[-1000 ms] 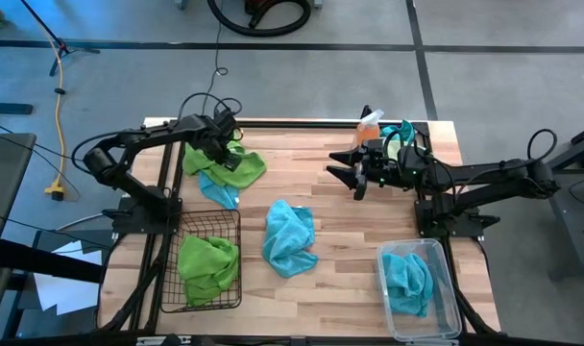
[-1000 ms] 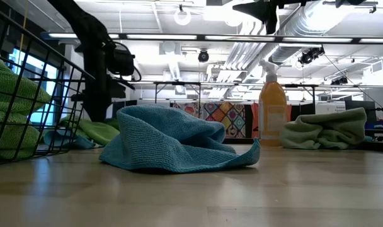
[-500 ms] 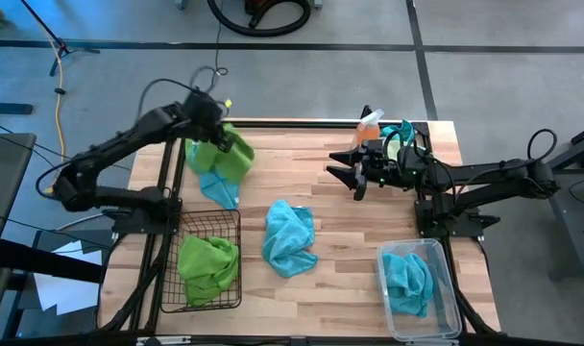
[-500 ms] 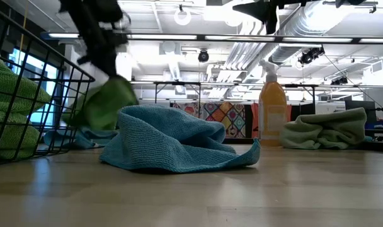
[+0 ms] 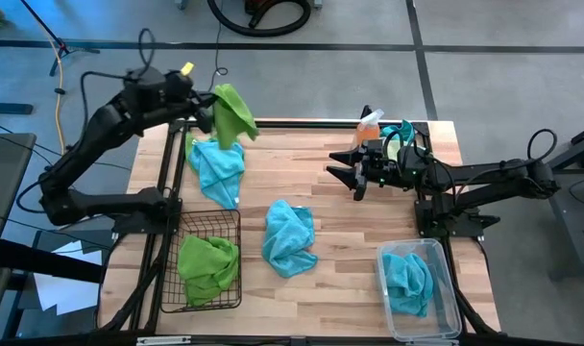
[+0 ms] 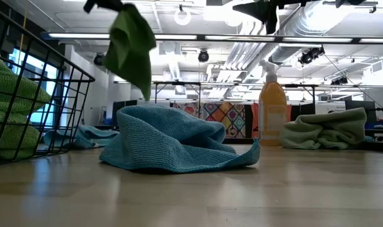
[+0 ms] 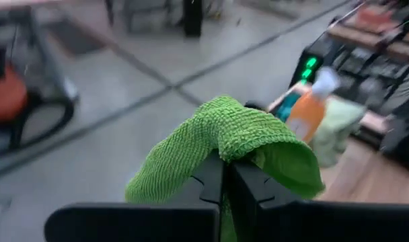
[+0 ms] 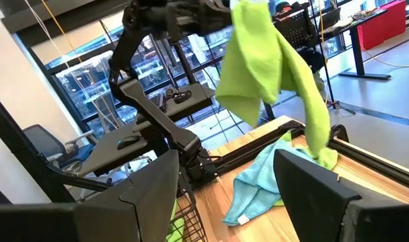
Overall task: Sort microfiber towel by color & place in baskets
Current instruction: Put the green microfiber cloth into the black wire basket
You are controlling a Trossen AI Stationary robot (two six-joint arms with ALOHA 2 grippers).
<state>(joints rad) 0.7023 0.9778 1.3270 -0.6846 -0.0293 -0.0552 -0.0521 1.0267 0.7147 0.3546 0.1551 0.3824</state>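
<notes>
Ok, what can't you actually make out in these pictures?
- Left gripper: green towel drapes over its fingertips in the left wrist view.
- Wire basket: cut off by the low view's left edge.
- Towel behind the spray bottle: mostly hidden by the right gripper in the high view.

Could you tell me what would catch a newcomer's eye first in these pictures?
Most striking is the lime green towel dangling in the air from the left gripper, lifted above the table's far left corner over a turquoise towel lying there. Next, the sorting shows: a green towel in the black wire basket at the near left, a turquoise one in the clear plastic basket at the near right. The right gripper hovers open, empty, beside the orange spray bottle.
</notes>
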